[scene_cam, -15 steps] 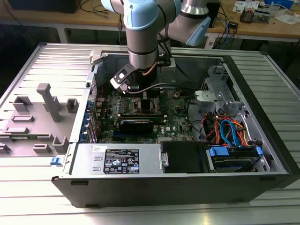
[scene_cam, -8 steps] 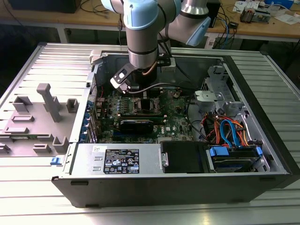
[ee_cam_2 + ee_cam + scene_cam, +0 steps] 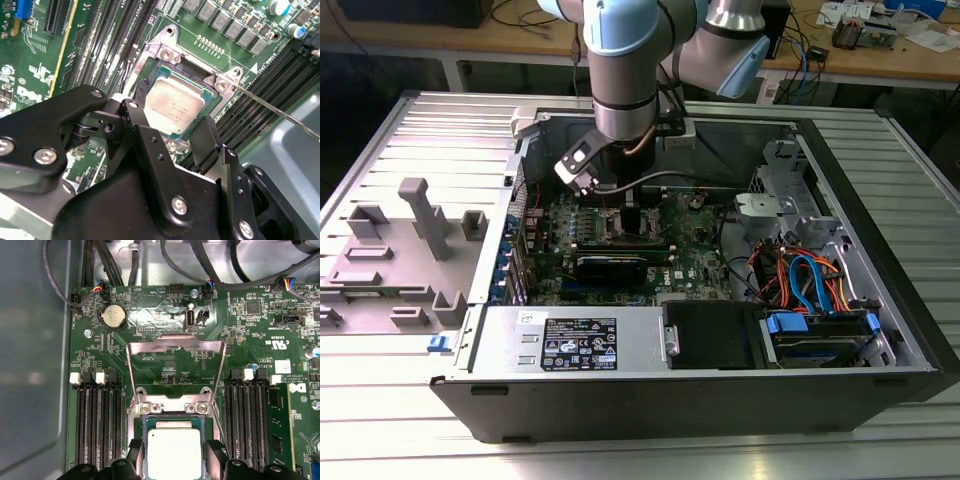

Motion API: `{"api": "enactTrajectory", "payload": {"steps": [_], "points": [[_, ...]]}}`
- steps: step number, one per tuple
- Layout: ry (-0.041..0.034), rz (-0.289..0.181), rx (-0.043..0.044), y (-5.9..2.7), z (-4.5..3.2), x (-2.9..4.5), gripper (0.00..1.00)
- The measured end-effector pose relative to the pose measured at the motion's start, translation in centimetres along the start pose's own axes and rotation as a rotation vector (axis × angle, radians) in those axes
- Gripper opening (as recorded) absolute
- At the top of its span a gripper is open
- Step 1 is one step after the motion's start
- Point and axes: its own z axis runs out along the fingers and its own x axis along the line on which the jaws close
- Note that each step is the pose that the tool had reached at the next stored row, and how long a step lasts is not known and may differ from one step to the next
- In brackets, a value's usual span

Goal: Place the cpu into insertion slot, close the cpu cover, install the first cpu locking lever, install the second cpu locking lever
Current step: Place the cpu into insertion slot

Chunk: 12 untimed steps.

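- The cpu (image 3: 173,452), a small flat square chip with a silvery-grey metal top, lies level inside the black socket in both wrist views (image 3: 172,105). It sits directly between the fingers of the end effector (image 3: 175,446), so the first step looks done.
- The black end effector (image 3: 170,117) stands fairly wide. Its two fingers (image 3: 216,452) flank the chip with a sliver of socket showing on each side, and I judge that it grips nothing.
- The cpu cover (image 3: 175,344), a thin silvery metal frame with a large central window, is swung back on its hinges just beyond the fingertips. It is not yet closed over the chip.
- One cpu locking lever (image 3: 280,112), a thin bare metal rod, angles away from a socket corner off to one side of the end effector. It looks unlatched, and I cannot make out a second lever clearly.
- Long black memory slots (image 3: 97,425) run along both sides of the end effector on the green motherboard (image 3: 150,320).
- In the exterior view the end effector (image 3: 630,215) reaches down into the open grey computer case (image 3: 880,300), which rests on the slatted metal worktop (image 3: 440,130).
- So the cover and both levers are left to do.
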Motion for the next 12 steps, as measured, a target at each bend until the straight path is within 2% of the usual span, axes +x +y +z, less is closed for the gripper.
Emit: {"api": "enactTrajectory", "payload": {"steps": [6, 7, 8, 10, 12], "points": [[0.0, 0.0, 0.0008, 0.09, -0.94, 0.0, 0.62], [0.0, 0.0, 0.0015, 0.13, -1.12, 0.0, 0.6], [-0.0001, 0.0, 0.0039, 0.2, -1.41, 0.0, 0.53], [0.002, 0.0, 0.0169, 0.54, -1.65, 0.01, 0.41], [0.01, 0.001, 0.0356, 0.93, -1.68, 0.0, 0.29]]}}
